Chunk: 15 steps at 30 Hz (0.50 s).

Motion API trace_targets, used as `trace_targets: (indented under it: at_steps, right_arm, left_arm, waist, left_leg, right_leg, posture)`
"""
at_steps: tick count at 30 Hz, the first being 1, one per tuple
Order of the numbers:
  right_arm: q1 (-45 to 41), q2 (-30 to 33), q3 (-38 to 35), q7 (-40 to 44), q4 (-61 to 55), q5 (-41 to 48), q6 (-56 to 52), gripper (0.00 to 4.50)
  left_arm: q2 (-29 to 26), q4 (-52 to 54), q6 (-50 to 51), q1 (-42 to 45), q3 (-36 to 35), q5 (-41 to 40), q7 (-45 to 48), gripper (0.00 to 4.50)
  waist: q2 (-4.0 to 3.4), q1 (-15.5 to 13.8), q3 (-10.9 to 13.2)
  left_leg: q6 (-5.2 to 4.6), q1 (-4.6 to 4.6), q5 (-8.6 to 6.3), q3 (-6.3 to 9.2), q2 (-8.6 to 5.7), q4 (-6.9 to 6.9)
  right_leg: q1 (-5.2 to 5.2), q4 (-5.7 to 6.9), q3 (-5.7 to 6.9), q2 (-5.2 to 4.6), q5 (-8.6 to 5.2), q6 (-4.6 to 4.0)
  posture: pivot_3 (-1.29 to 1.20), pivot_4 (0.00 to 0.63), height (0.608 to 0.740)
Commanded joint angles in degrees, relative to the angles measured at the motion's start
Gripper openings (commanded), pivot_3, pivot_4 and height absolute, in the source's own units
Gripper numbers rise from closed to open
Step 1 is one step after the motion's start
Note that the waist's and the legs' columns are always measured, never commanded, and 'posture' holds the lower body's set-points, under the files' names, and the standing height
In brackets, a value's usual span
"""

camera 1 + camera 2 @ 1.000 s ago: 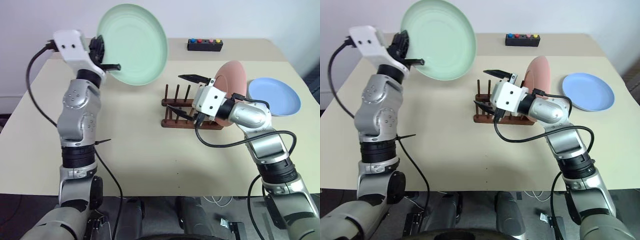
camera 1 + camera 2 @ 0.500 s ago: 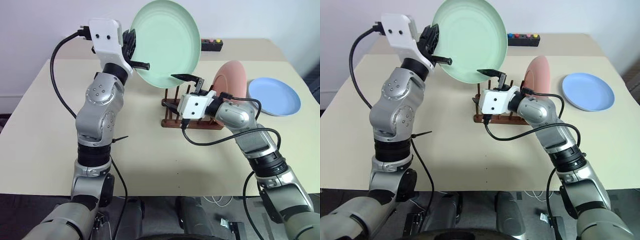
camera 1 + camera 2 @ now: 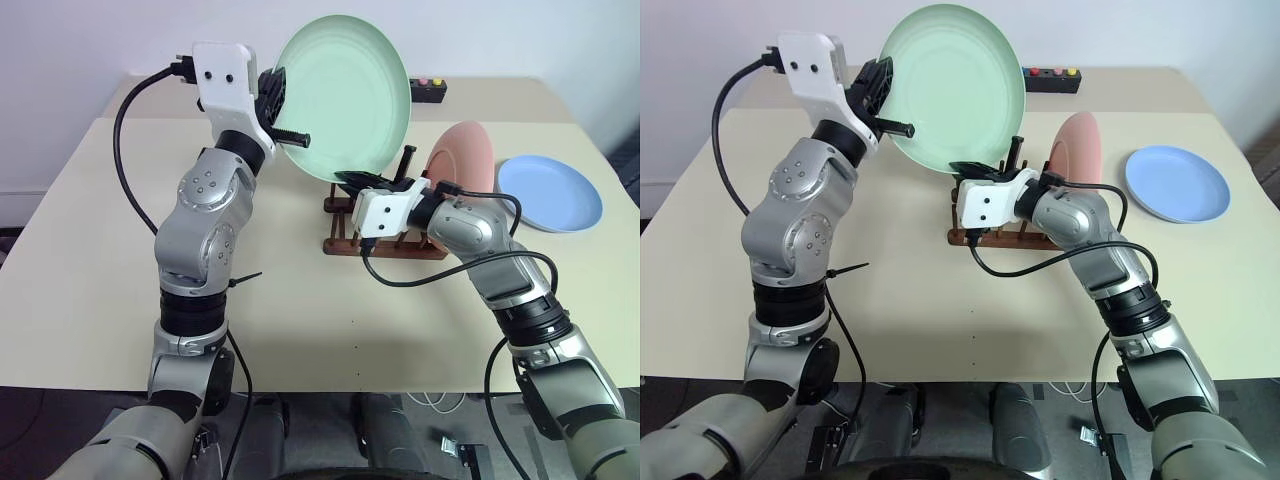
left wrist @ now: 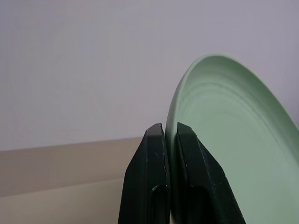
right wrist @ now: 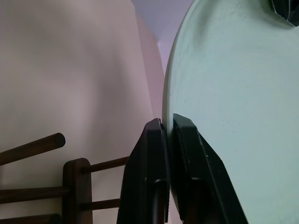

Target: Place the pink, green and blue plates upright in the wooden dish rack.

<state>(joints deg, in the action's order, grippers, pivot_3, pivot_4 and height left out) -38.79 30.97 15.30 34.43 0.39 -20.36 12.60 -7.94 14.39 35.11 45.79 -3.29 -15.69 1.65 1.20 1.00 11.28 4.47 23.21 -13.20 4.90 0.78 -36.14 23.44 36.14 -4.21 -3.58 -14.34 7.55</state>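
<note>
Both hands (L, R) clamp green plate rim, above rack.

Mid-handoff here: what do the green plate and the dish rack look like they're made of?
Green plate: probably matte plastic or melamine; dull, even mint surface with faint concentric rings and a thin rim, though glazed ceramic can't be ruled out. Dish rack: stained wood by its look; dark reddish-brown round pegs and rails with a low sheen.

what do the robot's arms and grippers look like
Both arms are built of rounded silver-grey segments joined by black rings. Each wrist carries a white boxy housing with a black cable looping from it. The left gripper and the right gripper each have two slim black fingers.
</note>
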Motion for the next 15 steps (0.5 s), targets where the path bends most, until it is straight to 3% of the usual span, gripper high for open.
trace_targets:
  at_steps: [1, 4, 7, 11, 15]
  right_arm:
    - [-1.1, -0.11, -0.86, -1.33, -0.39, -0.58, 1.07, 0.02]
    - [-1.15, -0.24, -0.96, -1.55, -0.22, -0.8, 1.53, 0.0]
    - [-1.31, -0.35, -1.12, -1.81, -0.12, -0.88, 1.86, 0.0]
    - [-1.56, -0.4, -1.38, -2.08, -0.22, -0.63, 2.32, 0.0]
    - [-1.9, -0.57, -1.99, -2.26, -0.73, 0.22, 2.62, 0.0]
  left_arm:
    - [1.52, 3.14, -0.51, 1.42, -1.81, -2.92, 0.89, 0.0]
    - [3.27, 3.39, -0.89, 1.84, -5.02, -5.99, 0.63, 1.03]
    - [3.5, 3.68, -2.18, 2.29, -6.97, -7.3, 0.45, 2.64]
    - [3.83, 3.85, -5.39, 3.63, -10.6, -9.69, -0.2, 4.46]
    - [2.52, 3.28, -8.81, 4.28, -13.2, -9.89, -1.08, 4.46]
  waist:
    - [0.0, -0.01, 0.0]
    - [0.0, -0.02, 0.0]
    - [0.0, -0.01, 0.0]
    - [0.0, -0.03, 0.0]
    - [0.0, 0.05, 0.0]
  left_leg:
    - [0.0, 0.0, 0.0, 0.0, 0.0, 0.0]
    - [0.0, 0.0, 0.0, 0.0, 0.0, 0.0]
    - [0.0, 0.0, 0.0, 0.0, 0.0, -0.01]
    - [0.0, 0.0, 0.0, 0.0, 0.0, -0.01]
    - [0.0, -0.01, 0.0, 0.0, 0.0, 0.0]
  right_leg:
    - [0.0, 0.0, 0.0, 0.0, 0.0, 0.0]
    - [0.0, 0.0, 0.0, 0.0, 0.0, 0.0]
    - [0.0, 0.0, 0.0, -0.01, 0.0, 0.0]
    - [0.0, 0.0, 0.0, 0.0, 0.0, 0.0]
    - [0.0, -0.01, 0.0, 0.0, 0.0, 0.0]
  posture:
    - [0.0, 0.15, 0.73]
    - [0.0, 0.15, 0.73]
    - [0.0, 0.15, 0.73]
    - [0.0, 0.15, 0.73]
    - [0.0, 0.15, 0.73]
